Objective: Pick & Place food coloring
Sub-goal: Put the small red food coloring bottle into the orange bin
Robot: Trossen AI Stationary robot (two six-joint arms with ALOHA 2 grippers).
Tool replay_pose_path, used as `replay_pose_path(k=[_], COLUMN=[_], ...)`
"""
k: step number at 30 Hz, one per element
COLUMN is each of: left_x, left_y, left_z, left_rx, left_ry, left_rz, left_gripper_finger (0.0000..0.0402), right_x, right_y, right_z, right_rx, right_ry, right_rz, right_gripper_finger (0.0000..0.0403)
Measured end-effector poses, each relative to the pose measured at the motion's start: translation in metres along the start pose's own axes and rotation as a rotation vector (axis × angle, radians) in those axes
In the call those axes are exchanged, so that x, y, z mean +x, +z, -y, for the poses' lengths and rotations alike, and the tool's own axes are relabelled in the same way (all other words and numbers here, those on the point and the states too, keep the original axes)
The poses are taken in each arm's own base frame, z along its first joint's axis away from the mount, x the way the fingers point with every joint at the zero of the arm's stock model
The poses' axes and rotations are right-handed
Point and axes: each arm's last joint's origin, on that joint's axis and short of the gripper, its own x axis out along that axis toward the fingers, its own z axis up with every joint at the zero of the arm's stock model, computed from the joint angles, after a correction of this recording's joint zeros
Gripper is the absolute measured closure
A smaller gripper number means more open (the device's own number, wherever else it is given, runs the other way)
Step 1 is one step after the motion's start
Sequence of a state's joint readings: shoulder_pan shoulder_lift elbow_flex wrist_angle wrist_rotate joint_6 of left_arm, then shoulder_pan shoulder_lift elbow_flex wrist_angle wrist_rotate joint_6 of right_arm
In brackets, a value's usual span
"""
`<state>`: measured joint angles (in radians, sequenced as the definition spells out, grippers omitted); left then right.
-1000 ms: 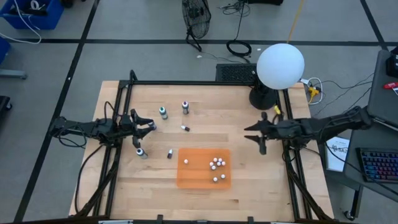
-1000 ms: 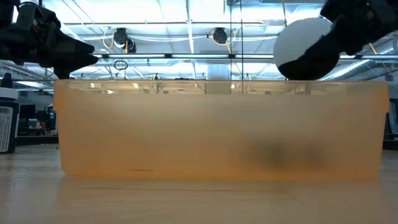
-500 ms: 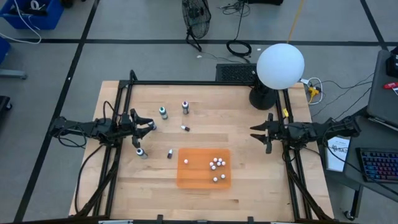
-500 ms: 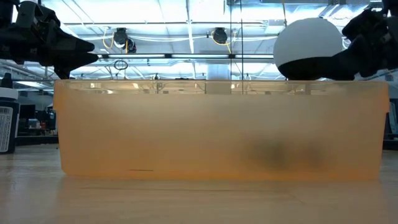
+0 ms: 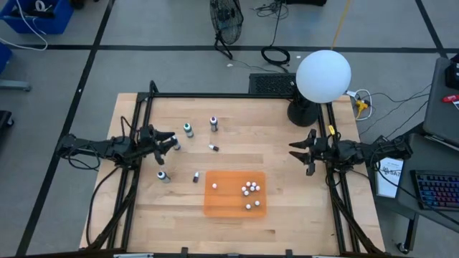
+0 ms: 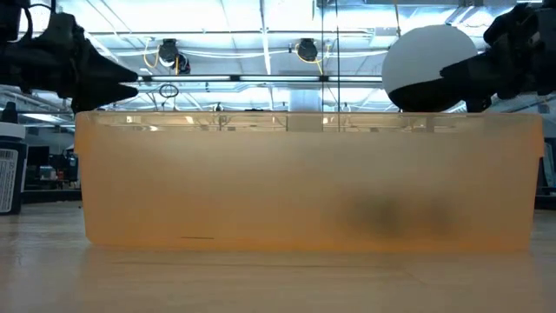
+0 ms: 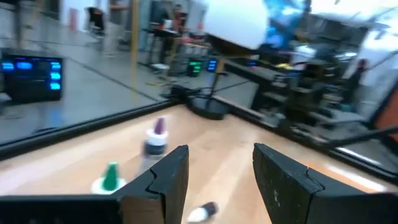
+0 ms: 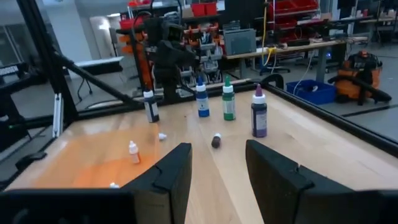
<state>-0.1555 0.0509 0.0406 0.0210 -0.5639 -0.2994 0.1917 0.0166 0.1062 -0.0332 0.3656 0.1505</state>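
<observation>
Nearest the front edge of the bench [image 5: 287,208], an orange tray [image 5: 222,201] sits flat, a cluster of small white-capped bottles [image 5: 249,188] in its right half; in the low view its translucent wall fills most of the frame. Just left of the tray lies a small dark piece [image 5: 195,177], and further left a dark bottle [image 5: 163,175] of food coloring stands upright with a pale cap, well outside the tray. Mid-bench, left end effector [image 5: 174,142] hovers near the left rail, fingers apart, nothing between them in its wrist view. Blue bottle [image 8: 201,99] stands just beside its tips; contact cannot be told. Right end effector [image 5: 300,152] hangs at the same depth by the right rail, well apart from every bottle, fingers spread and released, gap empty. Between the two arms, a second small piece [image 5: 213,147] lies on its side on bare wood. Beyond it, teal bottle [image 5: 188,130] upright; purple bottle [image 5: 214,123] upright, just right of the teal and slightly further back. All four larger bottles on the bench, none in the tray. At the far right corner, a lamp with a white globe [image 5: 323,75] on a dark base. Past the bench, a fan [image 5: 226,18] and cables on the floor.
</observation>
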Motion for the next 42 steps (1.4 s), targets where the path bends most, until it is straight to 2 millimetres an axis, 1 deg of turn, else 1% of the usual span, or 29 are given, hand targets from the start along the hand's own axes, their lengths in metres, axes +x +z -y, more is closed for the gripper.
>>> replay_pose_path(k=[6,11,13,15,17,19,22,26,30,34,38,42], left_x=[0.011,0.031,0.044,0.059,0.074,0.089,0.112,0.142,0.164,0.18,0.187,0.188], left_y=[-0.009,0.0,0.005,0.007,0.006,0.005,-0.001,-0.017,-0.035,-0.048,-0.059,-0.066], left_z=[0.002,0.012,0.019,0.026,0.033,0.039,0.046,0.051,0.048,0.041,0.031,0.02], left_rx=[0.028,0.06,0.141,0.263,0.394,0.478,0.532,0.566,0.623,0.652,0.664,0.635], left_ry=[0.083,0.148,0.153,0.141,0.115,0.114,0.116,0.043,0.021,0.025,0.025,0.007], left_rz=[-0.115,-0.232,-0.291,-0.357,-0.426,-0.477,-0.531,-0.604,-0.704,-0.766,-0.822,-0.893], left_gripper_finger=[0.022,0.0219,0.022,0.022,0.022,0.022,0.022,0.022,0.022,0.022,0.022,0.022], right_x=[0.0,0.0,0.0,0.0,0.0,0.0,0.0,0.0,0.0,0.0,0.0,0.0], right_y=[0.005,0.005,0.005,0.006,0.006,0.006,0.006,0.007,0.007,0.007,0.007,0.007], right_z=[-0.001,-0.001,-0.001,-0.001,-0.001,-0.001,-0.001,-0.001,-0.001,-0.001,-0.001,-0.001], right_rx=[0.021,0.021,0.021,0.021,0.022,0.022,0.022,0.023,0.023,0.023,0.023,0.023], right_ry=[0.01,0.01,0.01,0.01,0.011,0.011,0.011,0.011,0.012,0.012,0.012,0.012], right_rz=[0.067,0.067,0.068,0.068,0.069,0.069,0.07,0.073,0.073,0.073,0.074,0.074], right_gripper_finger=[0.0261,0.0261,0.0261,0.0261,0.0261,0.0261,0.0261,0.0261,0.0261,0.0261,0.0261,0.0261])
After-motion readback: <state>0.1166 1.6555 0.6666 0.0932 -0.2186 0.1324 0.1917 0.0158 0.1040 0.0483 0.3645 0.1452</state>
